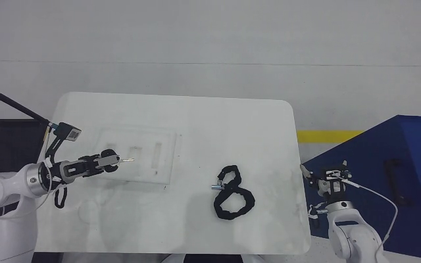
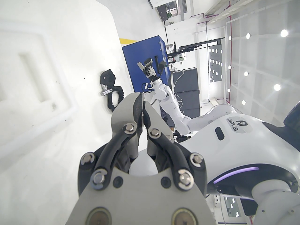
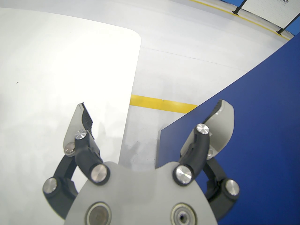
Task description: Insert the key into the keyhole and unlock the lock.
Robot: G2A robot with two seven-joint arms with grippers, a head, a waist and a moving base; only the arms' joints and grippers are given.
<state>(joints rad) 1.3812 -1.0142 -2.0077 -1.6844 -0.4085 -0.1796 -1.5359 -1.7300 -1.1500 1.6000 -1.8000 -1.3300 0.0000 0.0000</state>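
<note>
Gripping the key (image 1: 127, 160) in the left gripper (image 1: 112, 160) at nine o'clock on the table (image 1: 197, 118), above a white tray (image 1: 141, 133), blade pointing toward three o'clock. Apparently bringing key to lock (image 1: 233, 195), lying well apart near five o'clock. Next, needing the blade lined up with its metal end (image 1: 219, 187). Hanging the right gripper (image 3: 151, 103) wide apart past the four o'clock edge. Struggling to make out the keyhole; seeing just a thin key edge between the left fingers (image 2: 124, 113).
</note>
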